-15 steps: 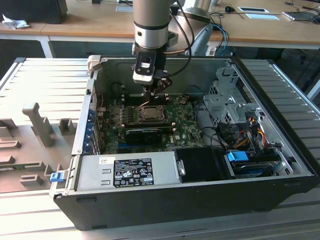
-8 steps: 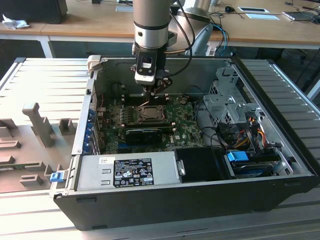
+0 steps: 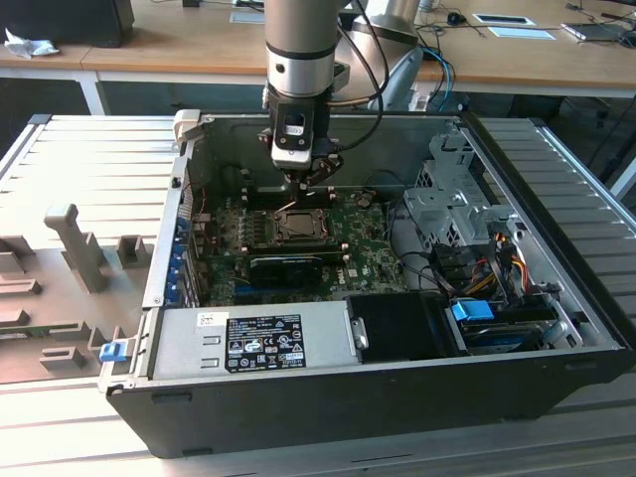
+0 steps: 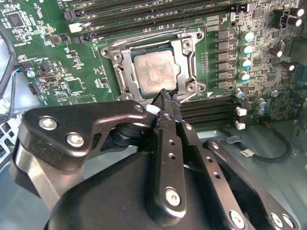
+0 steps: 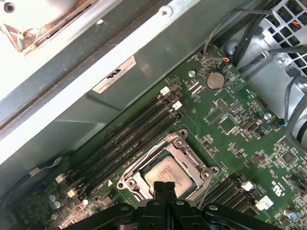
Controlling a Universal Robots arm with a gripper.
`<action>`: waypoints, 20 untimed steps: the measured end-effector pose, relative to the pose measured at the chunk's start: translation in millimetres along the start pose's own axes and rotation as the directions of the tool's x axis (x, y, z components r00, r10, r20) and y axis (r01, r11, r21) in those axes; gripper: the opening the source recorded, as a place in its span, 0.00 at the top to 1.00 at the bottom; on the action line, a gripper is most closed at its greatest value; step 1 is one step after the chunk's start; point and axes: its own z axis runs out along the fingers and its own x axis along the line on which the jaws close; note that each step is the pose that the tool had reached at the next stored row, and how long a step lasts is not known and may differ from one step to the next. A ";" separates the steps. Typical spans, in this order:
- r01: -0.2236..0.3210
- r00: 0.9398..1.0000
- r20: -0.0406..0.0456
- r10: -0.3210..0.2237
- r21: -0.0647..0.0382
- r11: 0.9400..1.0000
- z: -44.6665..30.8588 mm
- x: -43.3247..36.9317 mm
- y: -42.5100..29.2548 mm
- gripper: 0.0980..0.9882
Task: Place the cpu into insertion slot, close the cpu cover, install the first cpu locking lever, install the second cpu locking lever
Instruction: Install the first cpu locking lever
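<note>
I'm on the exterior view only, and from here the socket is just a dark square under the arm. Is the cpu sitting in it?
Observer: Yes. In the second wrist view the cpu lies flat in the insertion slot, silver top up, with the cpu cover lying down around it as a frame.
Operator: And where exactly are the fingertips?
Observer: The gripper is shut, tips together, right at the edge of the socket beside the cpu. I cannot tell whether it touches the metal.
</note>
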 end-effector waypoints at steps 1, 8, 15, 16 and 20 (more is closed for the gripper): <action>0.004 1.000 0.000 -0.004 0.000 1.000 0.0 0.0 0.0 0.99; 0.075 0.997 -0.004 -0.075 0.000 0.997 0.1 0.0 0.0 0.99; 0.146 0.989 -0.008 -0.146 0.000 0.989 0.0 0.0 0.0 0.99; 0.155 0.988 -0.009 -0.155 0.000 0.988 0.0 0.0 0.0 0.99; 0.201 0.980 -0.011 -0.201 0.000 0.980 0.0 0.0 0.0 0.99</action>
